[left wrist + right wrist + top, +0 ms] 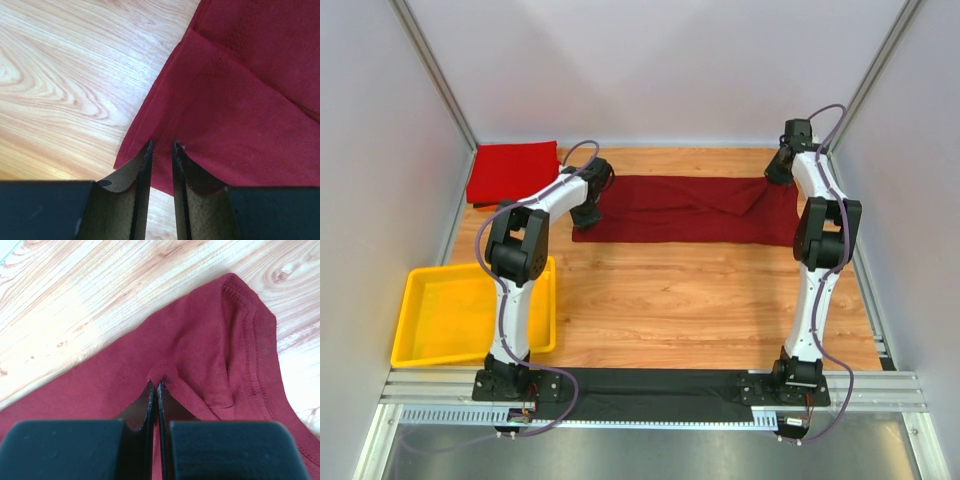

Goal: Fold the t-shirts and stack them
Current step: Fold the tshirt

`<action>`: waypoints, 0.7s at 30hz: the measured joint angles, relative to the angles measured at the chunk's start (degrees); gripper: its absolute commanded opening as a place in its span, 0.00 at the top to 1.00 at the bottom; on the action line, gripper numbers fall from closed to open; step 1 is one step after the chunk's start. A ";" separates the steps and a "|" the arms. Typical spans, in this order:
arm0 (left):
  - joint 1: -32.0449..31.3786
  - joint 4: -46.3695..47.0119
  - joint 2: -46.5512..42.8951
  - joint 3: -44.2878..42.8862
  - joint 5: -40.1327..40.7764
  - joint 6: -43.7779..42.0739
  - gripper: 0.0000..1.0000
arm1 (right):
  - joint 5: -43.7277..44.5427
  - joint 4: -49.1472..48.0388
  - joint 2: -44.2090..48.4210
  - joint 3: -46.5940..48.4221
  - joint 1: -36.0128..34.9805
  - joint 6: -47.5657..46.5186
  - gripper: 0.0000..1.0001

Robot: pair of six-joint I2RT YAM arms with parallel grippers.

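Maroon t-shirt lies spread as a long band across the far half of the table, running L–R btwn the two arms, w/ some creases toward its R end. L gripper is down at the shirt's L edge. Wrist view shows its fingers a narrow slit apart w/ cloth just beyond the tips, so it is not clamped on the hem there. Bare wood on one side, layered cloth edges on the other. R gripper is at the shirt's far R end, fingers pressed tight together, tips nipping a small pucker of the maroon cloth. A stitched hem curves just beside it. Red t-shirt, the brighter one, sits folded in the far L corner, near the maroon one but apart from it as far as the top view shows. Yellow tray is at the near L edge, w/ the L arm's lower links crossing over its R side.
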State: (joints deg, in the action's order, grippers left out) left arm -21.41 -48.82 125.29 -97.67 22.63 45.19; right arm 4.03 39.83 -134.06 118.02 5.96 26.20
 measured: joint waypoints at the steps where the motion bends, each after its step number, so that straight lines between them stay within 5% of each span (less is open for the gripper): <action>1: 0.00 0.02 0.00 0.00 0.00 0.07 0.71 | -0.04 0.00 0.00 0.00 0.00 0.02 0.99; 8: 0.00 -0.11 -0.15 0.00 -0.33 0.04 0.66 | -1.99 2.16 -0.22 2.12 0.00 0.28 0.66; 15: 0.00 -2.23 -1.11 -0.07 -3.08 -0.70 0.62 | -0.87 11.96 2.67 3.67 0.26 1.27 0.61; 21: 0.00 -1.44 -3.15 0.13 -6.64 -1.99 0.63 | -0.09 17.77 16.72 -14.58 4.22 6.27 0.61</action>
State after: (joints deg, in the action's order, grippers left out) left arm -21.41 -50.26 122.15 -97.54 15.99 43.20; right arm 3.95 57.60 -117.34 103.44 10.17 32.47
